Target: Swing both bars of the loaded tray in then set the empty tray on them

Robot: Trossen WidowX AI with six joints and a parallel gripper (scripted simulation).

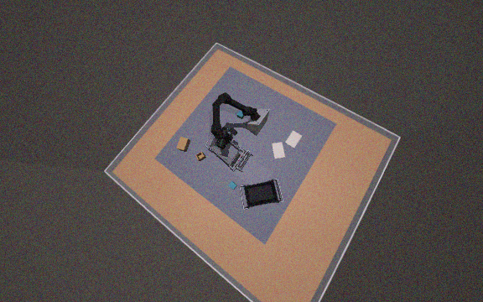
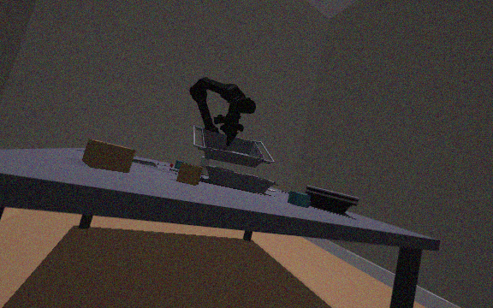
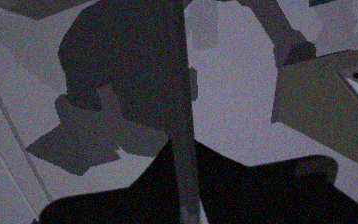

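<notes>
- The fingers of the gripper are clamped on the empty tray; its wall is seen between the two dark fingers in the wrist view.
- The empty tray is held in the air below the fingers; its end frames stand out beyond its body.
- Directly beneath it, the loaded tray rests on the table; a gap is seen between the two trays in the exterior view, so neither is borne by the other; the blocks inside are hidden, and the position of the bars cannot be told.
- Above the fingers, the black arm is bent back to its slanted grey stand.
- Near the arm, a teal block is placed.
- To one side of the fingers, a small brown open box is set; a larger brown block lies beyond it.
- Past the loaded tray, a second teal block is found; just beside it, a black tray is stood.
- Well apart from the fingers, two white rectangles are seen side by side.
</notes>
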